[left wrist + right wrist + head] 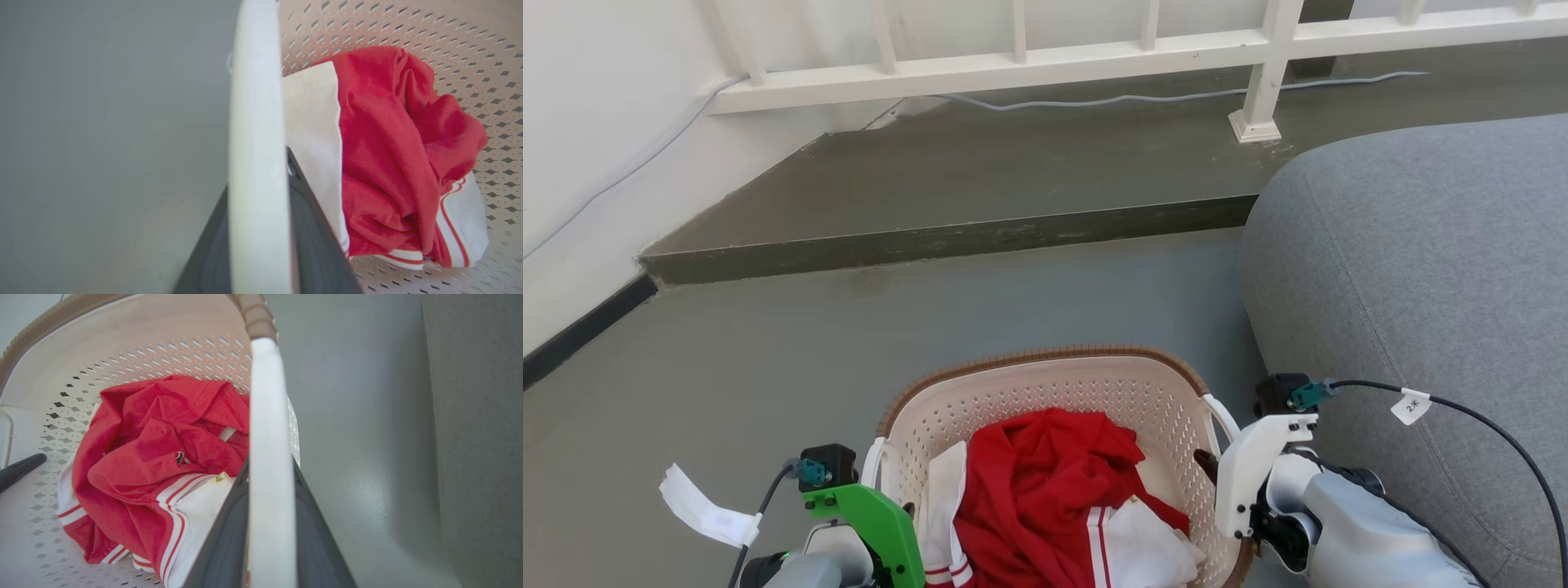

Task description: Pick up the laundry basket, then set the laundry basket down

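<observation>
The laundry basket point(1045, 357) is cream and perforated with a brown woven-look rim, and it sits low in the middle of the head view. A crumpled red and white garment point(1045, 482) lies inside it. My left gripper point(894, 500) is at its left white handle point(255, 102), and in the left wrist view that gripper point(258, 179) has a dark finger point(314, 237) on each side of the handle. My right gripper point(1213, 464) is shut the same way on the right handle point(265, 396), with its fingers point(229, 535) straddling it. I cannot tell whether the basket touches the floor.
A grey sofa point(1421, 286) stands close on the right of the basket. Ahead, a raised dark step point(947, 237) crosses the grey floor point(768, 359). A white railing point(1013, 65) with a post base point(1254, 122) and a cable point(1094, 100) lie beyond it. A white wall runs along the left.
</observation>
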